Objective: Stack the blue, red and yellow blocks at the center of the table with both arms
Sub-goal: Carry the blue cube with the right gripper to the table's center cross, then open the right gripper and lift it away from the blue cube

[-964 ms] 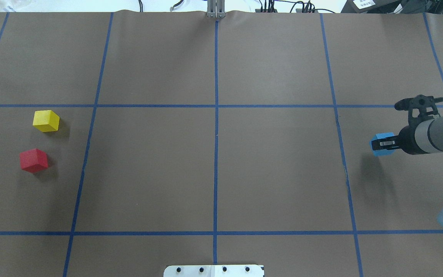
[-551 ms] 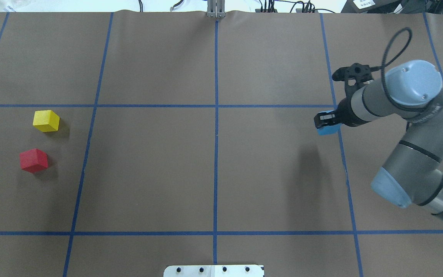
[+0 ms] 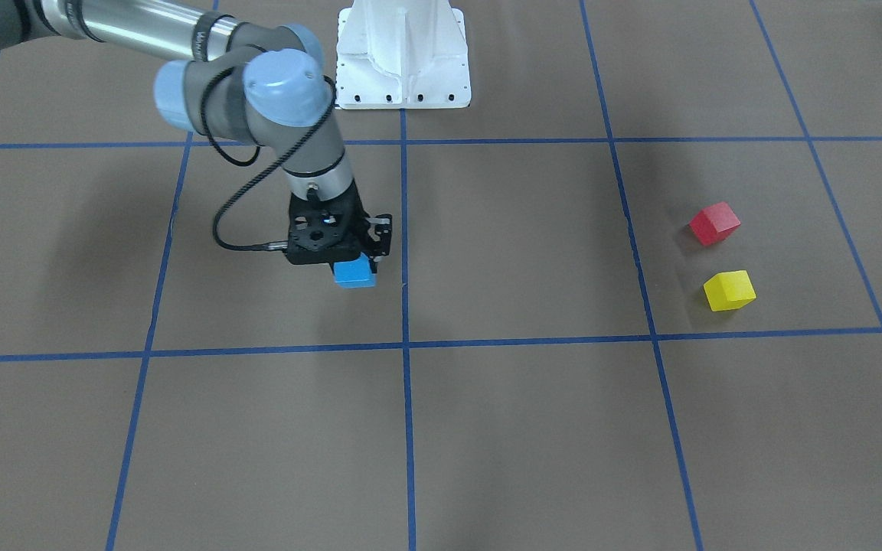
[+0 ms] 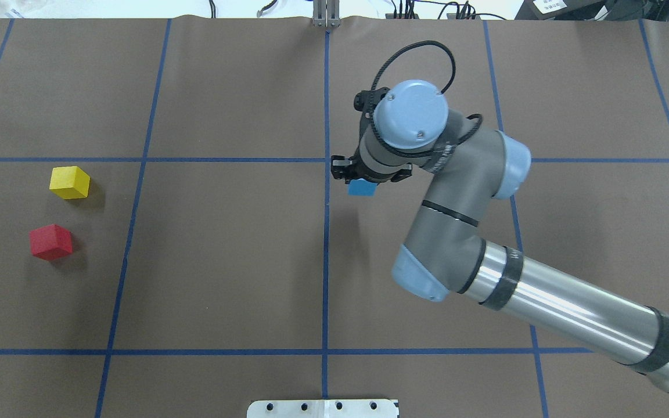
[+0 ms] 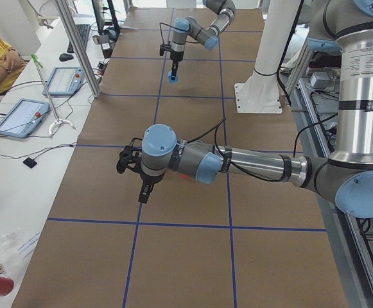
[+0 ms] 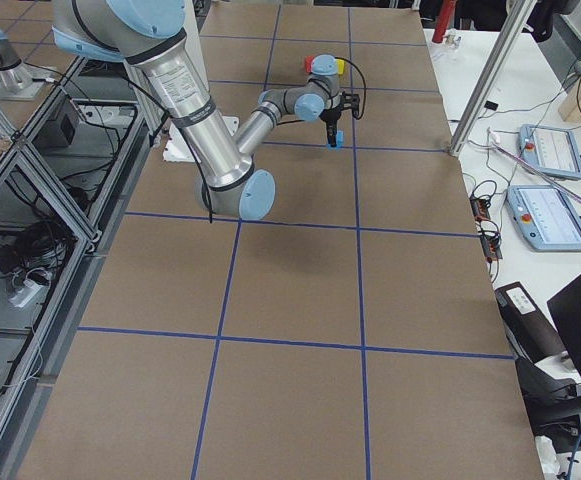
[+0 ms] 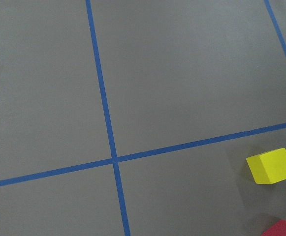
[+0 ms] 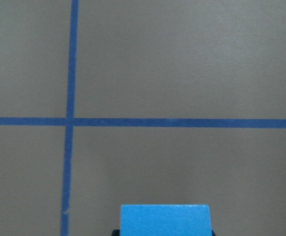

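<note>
My right gripper (image 4: 360, 181) is shut on the blue block (image 4: 361, 188) and holds it just right of the middle blue tape line; the block also shows in the front view (image 3: 354, 274) and at the bottom of the right wrist view (image 8: 165, 219). The yellow block (image 4: 69, 182) and the red block (image 4: 50, 242) sit on the table at the far left, apart from each other. Both show in the left wrist view: yellow (image 7: 271, 166), red (image 7: 283, 229) at the bottom edge. My left gripper (image 5: 145, 192) shows only in the exterior left view; I cannot tell whether it is open or shut.
Brown table cover with a blue tape grid; a line crossing (image 4: 326, 159) lies just left of the held block. The white robot base (image 3: 403, 53) stands at the table's near edge. Tablets and a person (image 5: 0, 61) are beside the table.
My right arm has swept from the table's right edge leftward to near the middle line, carrying the blue block. The yellow and red blocks have not moved.
</note>
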